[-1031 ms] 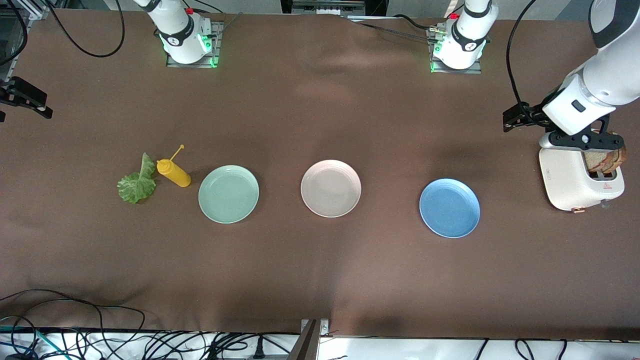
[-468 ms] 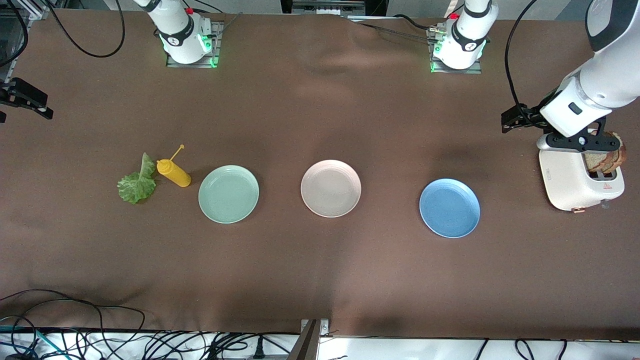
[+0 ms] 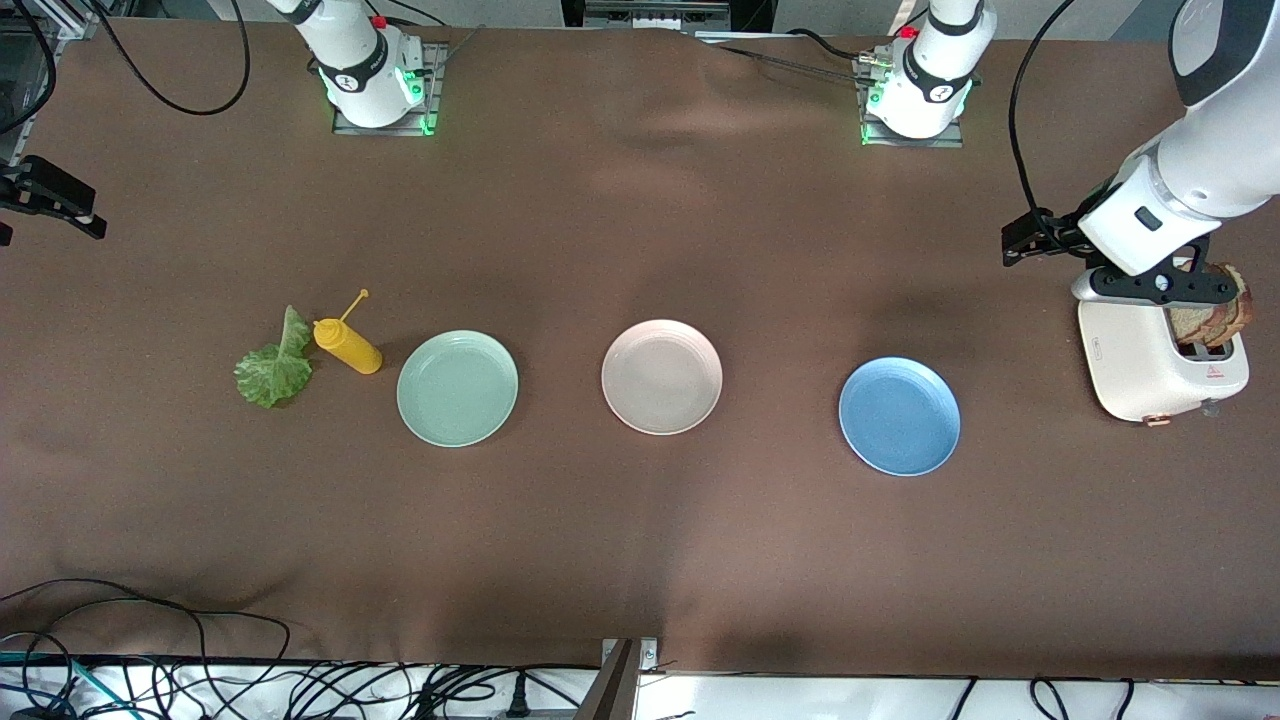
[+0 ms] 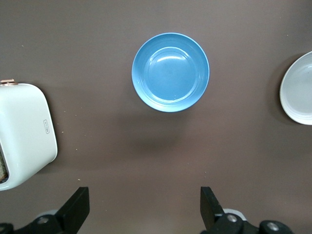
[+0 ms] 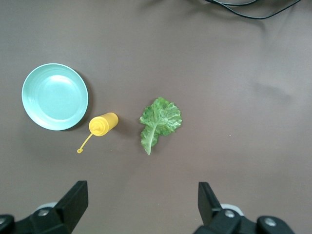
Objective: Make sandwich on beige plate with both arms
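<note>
The beige plate [image 3: 661,376] lies bare in the middle of the table, its edge also in the left wrist view [image 4: 298,90]. No sandwich shows. Brown toast [image 3: 1212,313] stands in the white toaster [image 3: 1140,360] at the left arm's end. A green lettuce leaf [image 3: 272,366] lies at the right arm's end and shows in the right wrist view [image 5: 160,121]. My left gripper [image 3: 1158,286] hangs open and empty over the toaster's edge [image 4: 144,207]. My right gripper [image 5: 141,204] is open and empty, high over the table by the lettuce.
A mint green plate [image 3: 457,388] lies next to a yellow squeeze bottle [image 3: 347,345] on its side. A blue plate [image 3: 899,416] lies between the beige plate and the toaster. Cables run along the table's near edge.
My left gripper has stayed still over the toaster. Nothing has moved.
</note>
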Controlling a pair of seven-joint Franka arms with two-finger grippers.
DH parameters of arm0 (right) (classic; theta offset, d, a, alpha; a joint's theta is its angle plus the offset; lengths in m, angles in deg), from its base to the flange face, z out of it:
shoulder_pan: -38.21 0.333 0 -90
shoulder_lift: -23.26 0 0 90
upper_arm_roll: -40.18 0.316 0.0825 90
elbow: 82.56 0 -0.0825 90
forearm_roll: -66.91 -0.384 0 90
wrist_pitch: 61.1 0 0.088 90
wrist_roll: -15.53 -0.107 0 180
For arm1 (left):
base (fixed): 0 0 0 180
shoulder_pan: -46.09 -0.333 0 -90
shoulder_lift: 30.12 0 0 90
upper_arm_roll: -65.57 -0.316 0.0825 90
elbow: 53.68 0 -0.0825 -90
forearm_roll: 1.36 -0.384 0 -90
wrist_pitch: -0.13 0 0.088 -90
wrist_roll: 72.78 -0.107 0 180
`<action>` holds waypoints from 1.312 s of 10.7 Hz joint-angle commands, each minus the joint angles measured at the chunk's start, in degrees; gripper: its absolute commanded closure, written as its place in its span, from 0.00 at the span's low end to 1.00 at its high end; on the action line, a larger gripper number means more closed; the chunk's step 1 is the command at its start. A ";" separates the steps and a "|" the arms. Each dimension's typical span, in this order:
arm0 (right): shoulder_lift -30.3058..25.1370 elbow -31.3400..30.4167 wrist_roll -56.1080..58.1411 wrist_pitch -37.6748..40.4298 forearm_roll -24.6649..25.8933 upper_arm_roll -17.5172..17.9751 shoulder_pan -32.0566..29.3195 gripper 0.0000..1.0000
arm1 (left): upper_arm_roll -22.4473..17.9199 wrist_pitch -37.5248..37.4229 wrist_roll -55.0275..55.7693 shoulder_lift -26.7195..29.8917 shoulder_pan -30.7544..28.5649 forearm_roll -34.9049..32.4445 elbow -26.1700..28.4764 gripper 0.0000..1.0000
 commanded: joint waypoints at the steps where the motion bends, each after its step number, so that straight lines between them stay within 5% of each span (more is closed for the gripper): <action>1: 0.54 1.32 -0.35 0.25 -0.61 0.19 -0.27 0.00 | 0.01 0.86 0.24 1.05 -0.27 0.64 1.08 0.00; 14: 0.54 1.23 -0.43 0.51 -0.52 0.36 -0.19 0.00 | -0.16 0.94 -0.03 0.78 -1.32 0.38 1.60 0.00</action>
